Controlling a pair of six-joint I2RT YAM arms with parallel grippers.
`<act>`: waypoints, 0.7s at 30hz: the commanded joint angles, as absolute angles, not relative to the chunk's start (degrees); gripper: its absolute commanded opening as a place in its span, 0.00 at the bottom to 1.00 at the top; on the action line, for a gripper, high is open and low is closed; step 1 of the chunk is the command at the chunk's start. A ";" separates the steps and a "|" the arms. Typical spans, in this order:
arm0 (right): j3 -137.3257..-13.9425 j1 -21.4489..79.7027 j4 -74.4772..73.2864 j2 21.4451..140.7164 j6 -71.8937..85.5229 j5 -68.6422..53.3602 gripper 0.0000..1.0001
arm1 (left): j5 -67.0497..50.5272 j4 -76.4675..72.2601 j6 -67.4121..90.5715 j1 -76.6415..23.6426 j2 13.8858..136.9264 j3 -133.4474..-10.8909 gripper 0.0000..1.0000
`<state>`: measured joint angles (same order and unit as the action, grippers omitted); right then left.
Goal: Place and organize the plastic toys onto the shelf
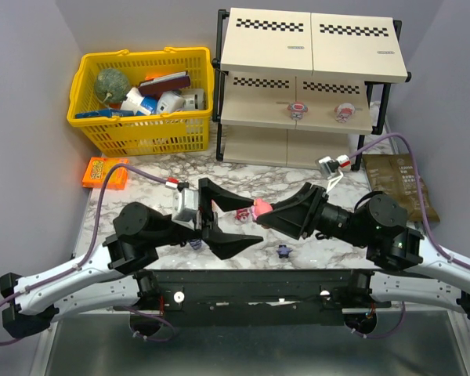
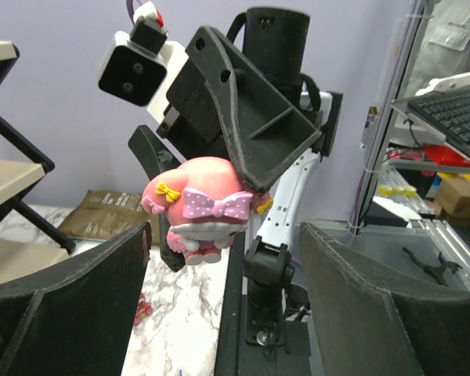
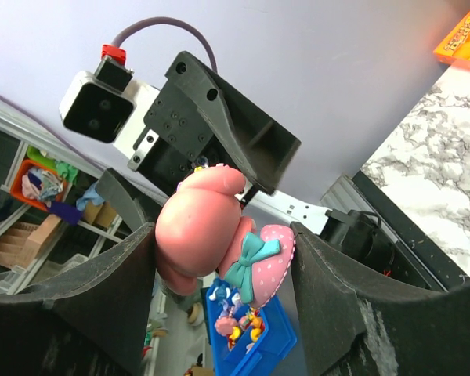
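Observation:
A pink toy (image 1: 261, 208) with a dotted bow is held above the table's middle by my right gripper (image 1: 258, 211), which is shut on it. In the right wrist view the toy (image 3: 207, 231) is pressed between both fingers (image 3: 133, 290). My left gripper (image 1: 247, 221) faces it, open. In the left wrist view the toy (image 2: 207, 205) hangs just ahead of my wide-apart fingertips (image 2: 133, 243), with gaps either side. The shelf (image 1: 313, 47) stands at the back right with two toys (image 1: 299, 108) (image 1: 346, 112) on its middle board. A purple toy (image 1: 283, 251) lies on the table.
A yellow basket (image 1: 141, 135) of larger items stands at the back left. An orange packet (image 1: 106, 172) lies in front of it. A brown pouch (image 1: 397, 180) lies right of the shelf. A small red thing (image 2: 141, 307) lies on the marble below my left gripper.

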<state>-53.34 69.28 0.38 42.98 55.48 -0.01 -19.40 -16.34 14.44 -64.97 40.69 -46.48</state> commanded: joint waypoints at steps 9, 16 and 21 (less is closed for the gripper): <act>-55.11 69.08 1.41 42.98 56.69 0.26 0.57 | -6.16 -19.77 9.14 -69.96 44.30 -47.72 0.81; -54.84 69.08 1.23 43.33 57.22 0.26 0.57 | -6.33 -22.15 9.23 -70.40 45.35 -47.55 0.70; -54.93 69.08 1.23 43.86 57.65 -1.41 0.57 | -5.71 -23.64 9.23 -70.66 45.97 -47.37 0.69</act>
<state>-53.34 69.08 0.40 43.35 56.97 0.21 -8.51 -19.44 10.00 -70.30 45.50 -46.48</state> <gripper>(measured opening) 0.698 0.694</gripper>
